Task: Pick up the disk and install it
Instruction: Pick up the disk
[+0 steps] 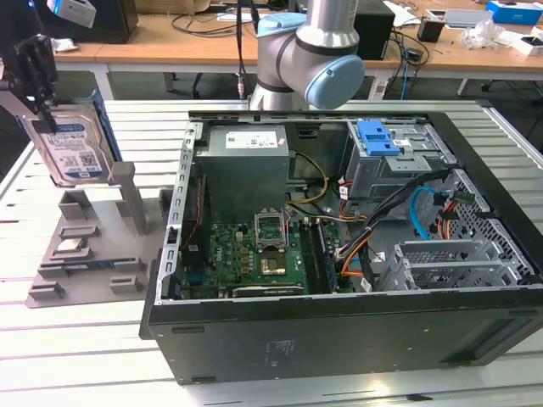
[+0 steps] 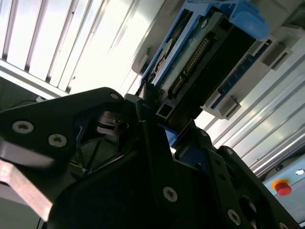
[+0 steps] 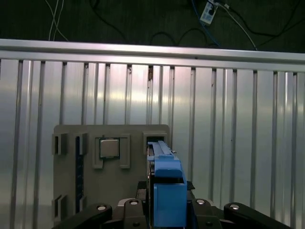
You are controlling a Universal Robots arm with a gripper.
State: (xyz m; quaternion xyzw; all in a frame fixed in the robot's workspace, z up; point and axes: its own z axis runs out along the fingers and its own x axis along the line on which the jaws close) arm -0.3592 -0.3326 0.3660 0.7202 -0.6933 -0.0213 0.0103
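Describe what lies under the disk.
Below the disk stands a grey holder on the slatted table; a square chip lies in one of its recesses. In the first wrist view the disk's blue bracket covers the holder part right beneath it.

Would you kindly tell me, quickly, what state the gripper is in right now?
Gripper: closed on the disk, holding it upright above the grey fixture.

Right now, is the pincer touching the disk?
Touching. In the second wrist view the pincer is shut on the disk, its jaws pressed against the disk's near end, no gap showing.
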